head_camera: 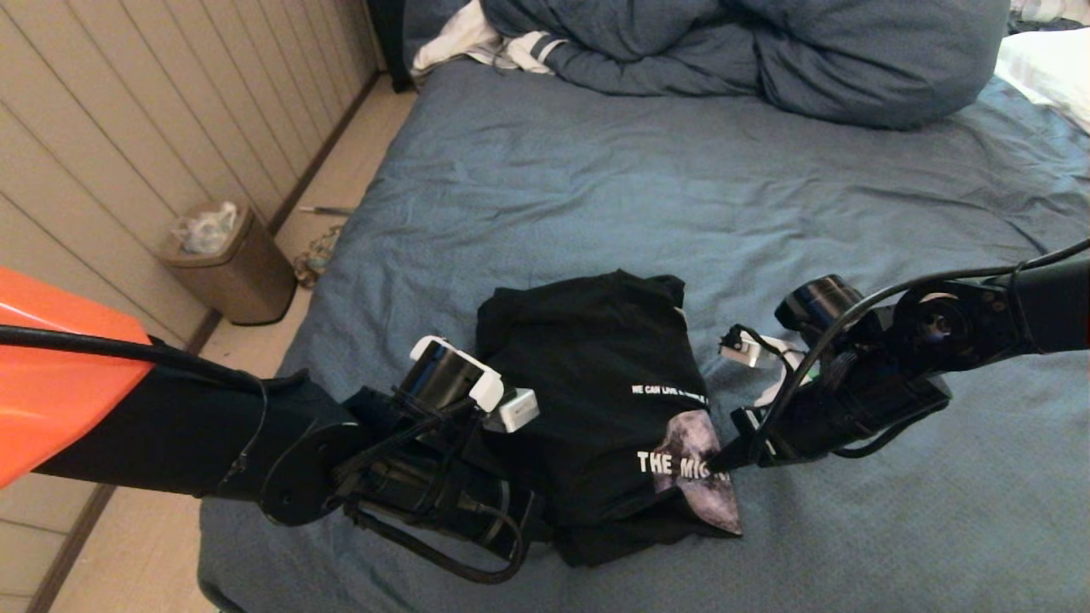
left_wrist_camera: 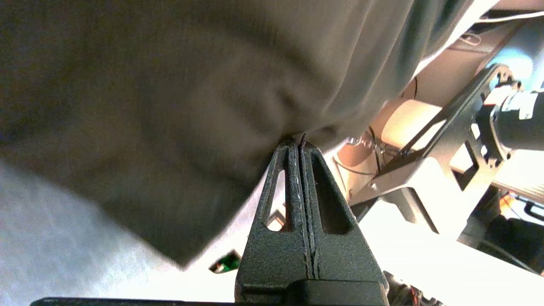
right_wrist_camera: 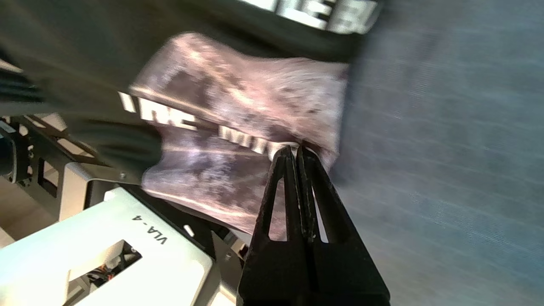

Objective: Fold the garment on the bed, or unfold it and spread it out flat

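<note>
The garment is a black T-shirt lying partly folded near the front of the bed, with its moon print and white lettering facing up at its right edge. My right gripper is shut on that printed edge; the right wrist view shows its closed tips pinching the print over the blue sheet. My left arm reaches in at the shirt's front left corner, its fingertips hidden in the head view. In the left wrist view the left gripper is shut on a fold of dark cloth.
A bulky blue duvet is heaped at the far end, with white striped clothing to its left and a white pillow at far right. A brown bin stands on the floor beside the bed's left edge.
</note>
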`<state>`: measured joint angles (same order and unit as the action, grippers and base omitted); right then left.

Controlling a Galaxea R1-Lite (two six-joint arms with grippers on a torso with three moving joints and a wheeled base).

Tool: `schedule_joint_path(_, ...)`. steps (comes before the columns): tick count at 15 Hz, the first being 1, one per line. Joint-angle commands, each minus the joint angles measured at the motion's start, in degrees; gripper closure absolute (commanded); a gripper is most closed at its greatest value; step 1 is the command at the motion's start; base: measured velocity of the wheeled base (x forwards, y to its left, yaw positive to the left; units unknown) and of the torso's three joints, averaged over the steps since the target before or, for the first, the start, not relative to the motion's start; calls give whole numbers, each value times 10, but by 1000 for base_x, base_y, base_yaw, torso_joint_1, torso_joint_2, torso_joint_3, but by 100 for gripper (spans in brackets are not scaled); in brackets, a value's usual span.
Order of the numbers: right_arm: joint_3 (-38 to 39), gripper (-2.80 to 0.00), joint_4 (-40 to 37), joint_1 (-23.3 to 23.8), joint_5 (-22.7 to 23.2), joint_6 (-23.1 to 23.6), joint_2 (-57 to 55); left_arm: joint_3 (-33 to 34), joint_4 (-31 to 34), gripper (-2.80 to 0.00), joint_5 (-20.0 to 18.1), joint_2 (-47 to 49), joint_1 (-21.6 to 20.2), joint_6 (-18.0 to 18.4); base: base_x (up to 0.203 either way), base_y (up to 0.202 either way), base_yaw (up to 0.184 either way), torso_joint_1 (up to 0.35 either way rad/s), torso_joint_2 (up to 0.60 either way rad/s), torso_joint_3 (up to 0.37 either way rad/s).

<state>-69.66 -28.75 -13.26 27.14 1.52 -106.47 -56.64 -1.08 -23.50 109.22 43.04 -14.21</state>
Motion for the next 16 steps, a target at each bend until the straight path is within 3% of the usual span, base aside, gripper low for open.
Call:
schedule_joint_path(1, 4, 0, -3, 28, 1, 15, 1, 14, -5, 0, 0, -12, 0, -1, 0, 0, 0, 0, 0, 0)
schedule_joint_path(7, 12, 0, -7, 48, 1, 26, 43, 36, -21, 0, 6, -49, -2, -2, 0, 0, 0, 0, 0, 0)
schedule_joint_path(11, 3, 0, -6, 58, 4, 21, 100, 24, -17, 0, 8, -145, -23, -20, 0, 0, 0, 0, 0, 0)
schedule_joint_path(14, 4, 0, -7, 79, 4, 16, 169, 23, 7, 0, 21, -246, -60, -25, 0, 0, 0, 0, 0, 0)
schedule_joint_path(16, 12, 0, -8, 113, 4, 0, 234, 23, 43, 0, 49, -331, -118, -23, 0, 0, 0, 0, 0, 0)
